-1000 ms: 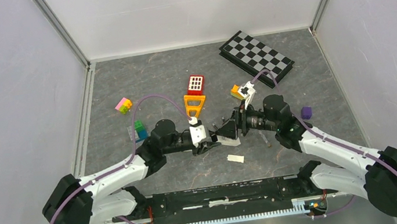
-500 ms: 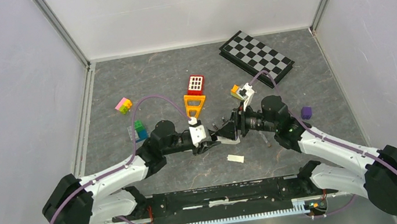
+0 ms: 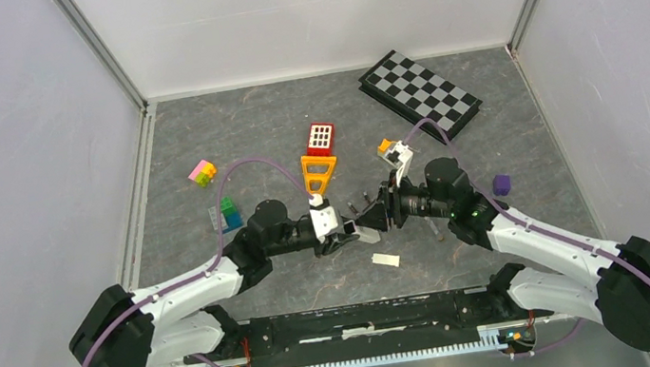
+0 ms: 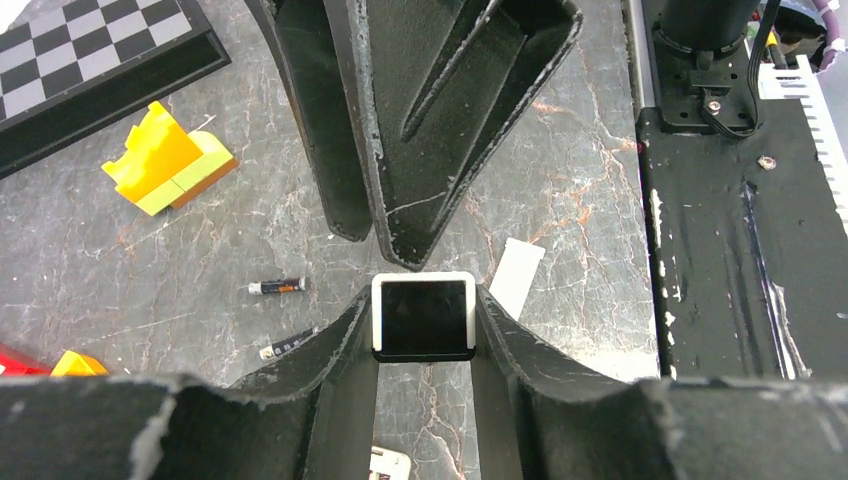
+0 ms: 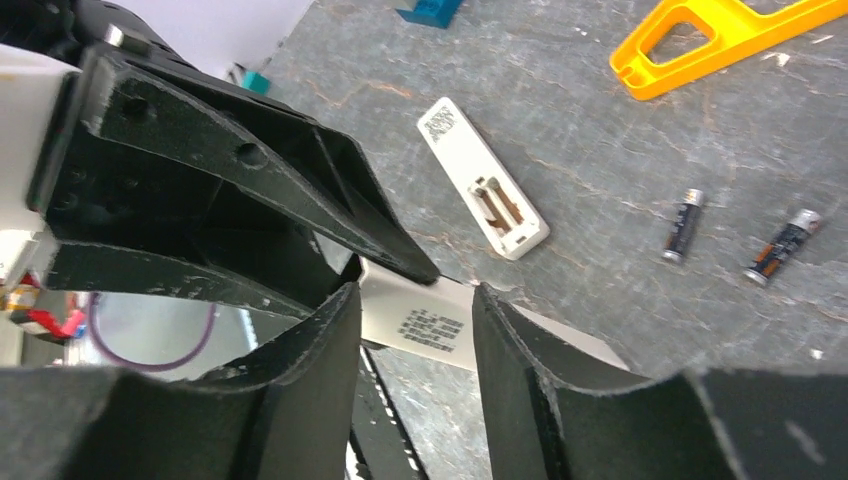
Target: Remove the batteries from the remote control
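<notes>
We list one white remote (image 4: 423, 317) clamped in the left claw (image 4: 423, 305) at lower centre, two batteries (image 4: 277, 287) loose on the bench (image 4: 600, 200) at left, and the right claw (image 5: 415, 300) straddling the remote, grip unclear, which we judge should close squarely to avoid twisting it free.

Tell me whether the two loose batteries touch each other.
Apart. The right wrist view shows a gap between one battery and the other battery.

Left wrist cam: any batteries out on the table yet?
Yes, two small dark cylindrical batteries lie loose on the grey stone table.
</notes>
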Controlling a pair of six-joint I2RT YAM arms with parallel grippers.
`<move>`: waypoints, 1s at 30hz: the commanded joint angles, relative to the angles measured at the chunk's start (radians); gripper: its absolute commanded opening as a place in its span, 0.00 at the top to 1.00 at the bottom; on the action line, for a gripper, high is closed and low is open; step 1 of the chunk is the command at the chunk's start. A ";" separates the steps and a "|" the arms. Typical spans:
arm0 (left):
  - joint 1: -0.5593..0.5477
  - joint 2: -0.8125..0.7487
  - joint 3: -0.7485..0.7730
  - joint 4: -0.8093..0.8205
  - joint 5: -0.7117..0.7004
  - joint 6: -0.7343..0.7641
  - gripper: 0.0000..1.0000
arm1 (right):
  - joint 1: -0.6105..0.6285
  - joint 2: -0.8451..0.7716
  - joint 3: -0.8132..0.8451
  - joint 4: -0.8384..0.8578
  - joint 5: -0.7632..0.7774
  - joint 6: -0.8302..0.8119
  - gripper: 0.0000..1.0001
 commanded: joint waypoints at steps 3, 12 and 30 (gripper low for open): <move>-0.005 -0.020 0.010 0.114 -0.004 -0.032 0.98 | -0.001 0.012 0.030 -0.098 0.002 -0.086 0.51; -0.005 0.001 0.018 0.100 -0.001 -0.038 0.98 | 0.000 -0.033 0.084 -0.097 0.025 -0.065 0.45; -0.005 0.007 -0.059 -0.037 -0.085 -0.027 0.98 | 0.000 -0.026 0.063 -0.097 0.002 -0.056 0.37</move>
